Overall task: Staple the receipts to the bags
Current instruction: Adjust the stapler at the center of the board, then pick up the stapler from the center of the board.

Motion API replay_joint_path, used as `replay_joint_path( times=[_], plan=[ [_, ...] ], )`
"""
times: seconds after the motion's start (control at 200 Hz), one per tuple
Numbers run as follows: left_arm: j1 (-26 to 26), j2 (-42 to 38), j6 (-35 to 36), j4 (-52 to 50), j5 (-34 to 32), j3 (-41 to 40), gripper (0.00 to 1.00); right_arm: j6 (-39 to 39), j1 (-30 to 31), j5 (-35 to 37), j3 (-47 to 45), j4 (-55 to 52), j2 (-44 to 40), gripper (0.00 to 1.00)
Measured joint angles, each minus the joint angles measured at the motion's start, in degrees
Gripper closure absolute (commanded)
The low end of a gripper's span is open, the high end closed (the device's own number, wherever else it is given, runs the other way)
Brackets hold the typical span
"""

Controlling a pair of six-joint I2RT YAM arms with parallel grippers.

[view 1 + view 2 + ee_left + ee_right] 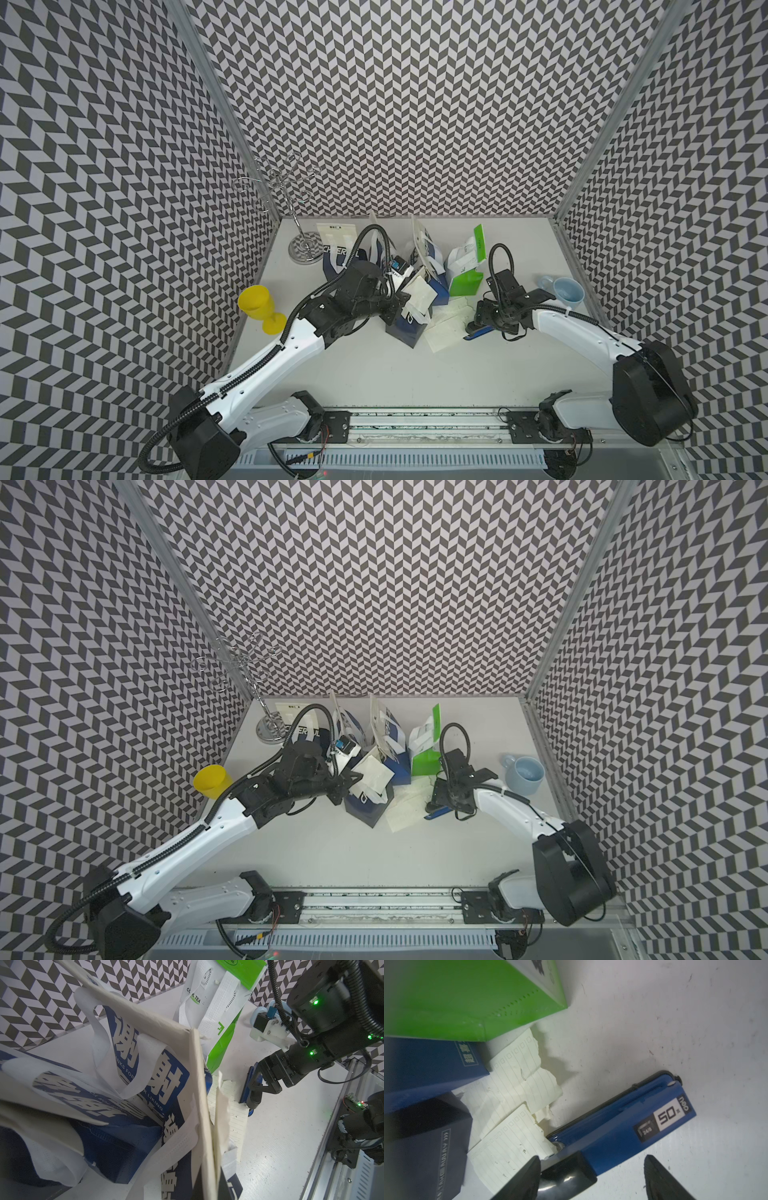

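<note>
My left gripper (pixel 400 309) is shut on the top edge of a standing dark blue bag (pixel 405 332), with a cream receipt (pixel 220 1118) pressed against that edge (pixel 200 1105). More receipts (pixel 446 328) lie on the table between this bag and the blue-black stapler (pixel 623 1124). My right gripper (pixel 591 1169) is open and straddles the stapler's black front end; one finger is beside it, the far finger stands clear of it. A green bag (pixel 465 282) and another dark blue bag (pixel 436 286) stand behind. A third blue bag (pixel 345 253) lies further left.
A yellow goblet (pixel 259 305) stands near the left wall. A pale blue mug (pixel 567 291) sits by the right wall. A metal wire rack (pixel 305 247) and a cream and dark blue bag are at the back left.
</note>
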Motion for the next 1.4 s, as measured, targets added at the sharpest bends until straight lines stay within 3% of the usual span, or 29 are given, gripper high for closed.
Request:
replay_joint_path(
  times=[0.406,0.741,0.831,1.011,1.262,1.397],
  plan=[
    [-0.31,0.00,0.04,0.02,-0.09,0.00,1.00,2.19,0.52,3.26,-6.23,-3.74,0.74,0.25],
    [-1.14,0.90,0.22,-0.76,0.00,1.01,1.00,1.53,-0.31,2.93,-3.04,-3.15,2.56,0.58],
    [-1.36,1.40,0.24,-1.86,-0.37,1.90,1.00,0.63,-0.68,1.92,-1.44,-2.58,3.30,0.63],
    [-1.60,1.51,0.20,-3.48,-1.55,2.75,1.00,-0.55,-1.27,0.07,-1.31,-2.08,3.67,0.64],
    [-1.70,1.49,0.17,-4.98,-1.68,3.37,1.00,-2.27,-1.40,-2.43,-3.32,-1.25,3.06,0.97],
    [-1.70,1.49,0.15,-6.36,-1.66,4.07,1.00,-3.93,-1.42,-4.02,-1.88,-2.56,-1.53,1.00]
  ],
)
